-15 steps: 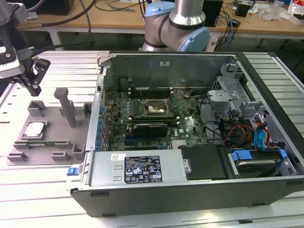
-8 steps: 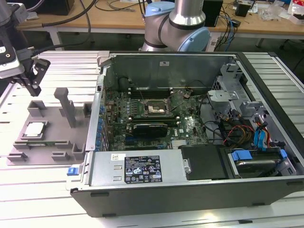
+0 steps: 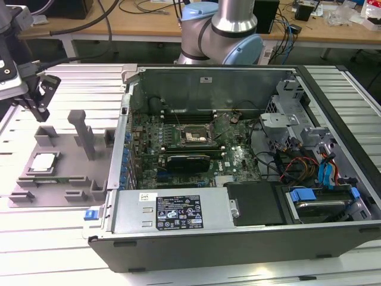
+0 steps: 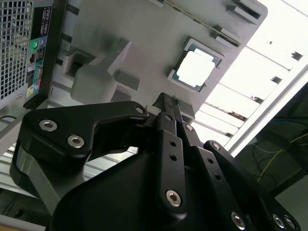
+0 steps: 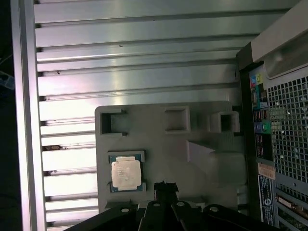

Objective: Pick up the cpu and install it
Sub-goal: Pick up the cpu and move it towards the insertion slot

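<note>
The cpu (image 3: 44, 162), a small silver-topped square with a greenish rim, lies flat in a recess of a grey holder plate (image 3: 71, 179) at the exterior view's left. My black gripper (image 3: 42, 114) hangs above the far end of that plate, apart from the chip. In both wrist views the fingers come together at their tips with nothing between them, the gripper (image 4: 166, 100) (image 5: 165, 186) a short way beside the cpu (image 4: 195, 70) (image 5: 126, 173). The black motherboard socket (image 3: 195, 136) with its metal frame sits inside the opened computer case (image 3: 238, 226).
The grey holder (image 5: 202, 159) carries upright posts (image 3: 80, 128) and several empty pockets. The case's open side wall (image 3: 122, 143) stands right beside it, its rear ports (image 5: 262, 115) facing the plate. Everything rests on a ribbed aluminium table (image 5: 134, 57). The arm's base (image 3: 220, 36) is behind the case.
</note>
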Action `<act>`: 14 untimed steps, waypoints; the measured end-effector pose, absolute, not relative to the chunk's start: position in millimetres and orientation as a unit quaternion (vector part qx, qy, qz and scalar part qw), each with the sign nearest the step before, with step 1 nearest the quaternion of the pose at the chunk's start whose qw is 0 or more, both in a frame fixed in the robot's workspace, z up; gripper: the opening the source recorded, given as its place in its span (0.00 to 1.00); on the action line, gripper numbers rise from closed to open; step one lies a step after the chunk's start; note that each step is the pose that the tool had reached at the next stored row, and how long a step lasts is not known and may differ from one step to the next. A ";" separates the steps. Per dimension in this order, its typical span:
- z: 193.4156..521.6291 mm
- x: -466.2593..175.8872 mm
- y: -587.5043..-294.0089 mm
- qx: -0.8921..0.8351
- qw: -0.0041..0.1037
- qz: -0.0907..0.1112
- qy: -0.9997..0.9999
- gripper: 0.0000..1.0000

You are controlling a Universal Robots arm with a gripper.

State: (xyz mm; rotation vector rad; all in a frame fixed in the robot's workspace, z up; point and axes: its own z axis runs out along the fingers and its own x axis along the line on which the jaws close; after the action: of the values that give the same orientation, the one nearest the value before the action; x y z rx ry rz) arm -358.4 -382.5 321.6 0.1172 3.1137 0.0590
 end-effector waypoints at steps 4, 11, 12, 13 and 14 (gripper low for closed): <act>318.5 -364.9 -382.4 0.038 0.013 0.019 0.999 0.11; 313.3 -375.0 -382.4 0.038 0.013 0.019 0.999 0.11; 312.5 -376.3 -382.5 0.038 0.013 0.019 0.999 0.11; 312.0 -377.0 -382.4 0.038 0.013 0.019 0.999 0.11; 311.5 -377.8 -382.5 0.038 0.013 0.019 0.999 0.11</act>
State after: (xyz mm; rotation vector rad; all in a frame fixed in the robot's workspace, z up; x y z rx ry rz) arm -377.8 -382.5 311.5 0.1171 3.1136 0.0591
